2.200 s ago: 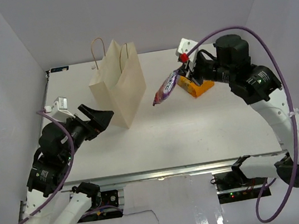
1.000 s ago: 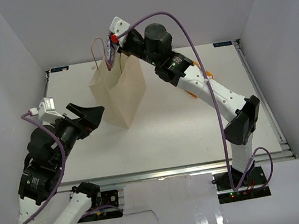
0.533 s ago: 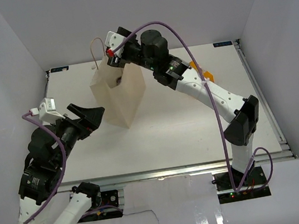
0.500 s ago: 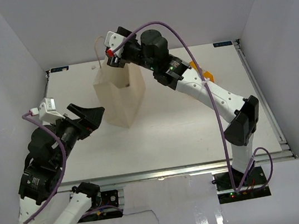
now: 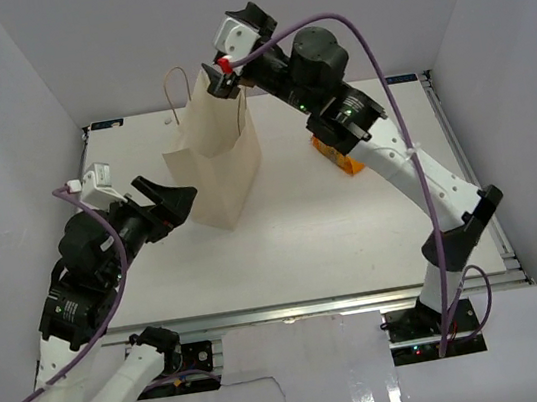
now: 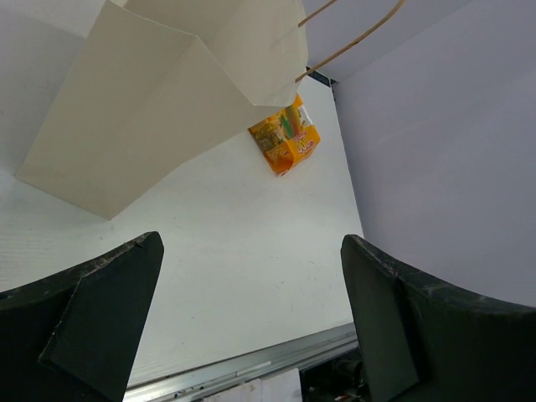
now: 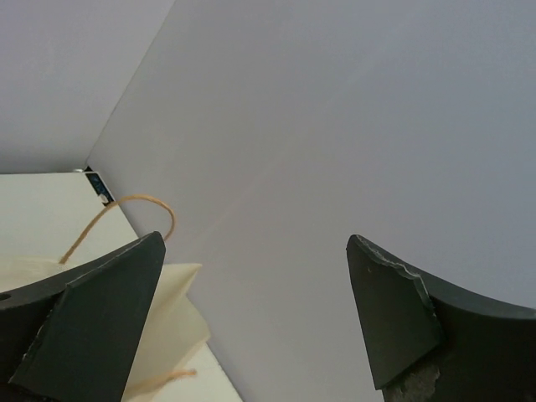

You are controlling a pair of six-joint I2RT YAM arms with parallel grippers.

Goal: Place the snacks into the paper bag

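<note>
The tan paper bag [image 5: 217, 158] stands upright on the table's back left, its loop handles up. It also shows in the left wrist view as the paper bag [image 6: 159, 92], and from above as the paper bag [image 7: 172, 314]. My right gripper [image 5: 229, 51] hangs just above the bag's mouth, open, with nothing between its fingers; the right gripper [image 7: 255, 243] faces the back wall. One of the snacks, an orange pack [image 5: 341, 162], lies right of the bag, partly under the right arm, and appears as the orange pack [image 6: 286, 141]. My left gripper [image 5: 172, 197] is open and empty, close to the bag's left side; the left gripper [image 6: 251, 247] is over bare table.
White enclosure walls [image 5: 23, 116] close in the table on the left, back and right. A metal rail [image 5: 314, 305] runs along the table's front edge. Purple cables [image 5: 410, 129] loop from both arms.
My right gripper carried a purple packet from beside the orange pack to the bag's mouth, opened and let it go. The packet is out of sight now. The right gripper has risen clearly.
</note>
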